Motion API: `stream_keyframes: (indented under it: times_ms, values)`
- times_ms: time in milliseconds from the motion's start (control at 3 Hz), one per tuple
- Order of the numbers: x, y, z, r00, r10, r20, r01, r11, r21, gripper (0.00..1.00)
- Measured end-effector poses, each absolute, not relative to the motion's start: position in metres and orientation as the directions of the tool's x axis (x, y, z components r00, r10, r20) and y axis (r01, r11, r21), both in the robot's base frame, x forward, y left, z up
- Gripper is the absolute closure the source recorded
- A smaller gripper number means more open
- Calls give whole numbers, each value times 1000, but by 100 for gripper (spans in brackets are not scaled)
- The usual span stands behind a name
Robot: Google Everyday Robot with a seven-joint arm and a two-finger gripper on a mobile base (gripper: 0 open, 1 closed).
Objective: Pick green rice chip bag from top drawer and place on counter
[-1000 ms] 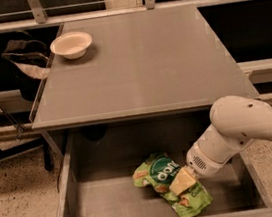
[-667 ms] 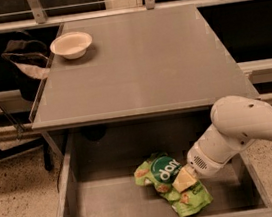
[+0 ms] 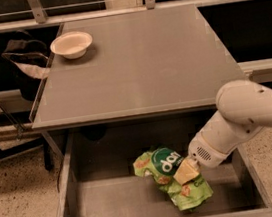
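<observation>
The green rice chip bag [image 3: 166,163] hangs crumpled just above the floor of the open top drawer [image 3: 104,206], directly under the gripper [image 3: 186,171]. The gripper's tan tip presses into the bag's upper half beside the round logo; it has closed on the foil. I would confirm a firm pinch, lift straight up clear of the drawer, then carry on to the counter [image 3: 140,64] beyond the gripper, away from the white bowl [image 3: 71,44]. Compared with a second ago, gripper and bag sit slightly higher.
</observation>
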State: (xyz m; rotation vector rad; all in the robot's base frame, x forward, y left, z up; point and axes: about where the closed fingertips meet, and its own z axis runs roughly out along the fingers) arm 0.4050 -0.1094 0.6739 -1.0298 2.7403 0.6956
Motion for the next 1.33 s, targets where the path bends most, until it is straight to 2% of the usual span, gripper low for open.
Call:
stream_keyframes:
  times_ms: [667,1333]
  values:
    - [381,-103,729,-699,-647,-306,-705,547,452,100]
    - [354,-88,810,-611,-685,-397,-778,426,462,100]
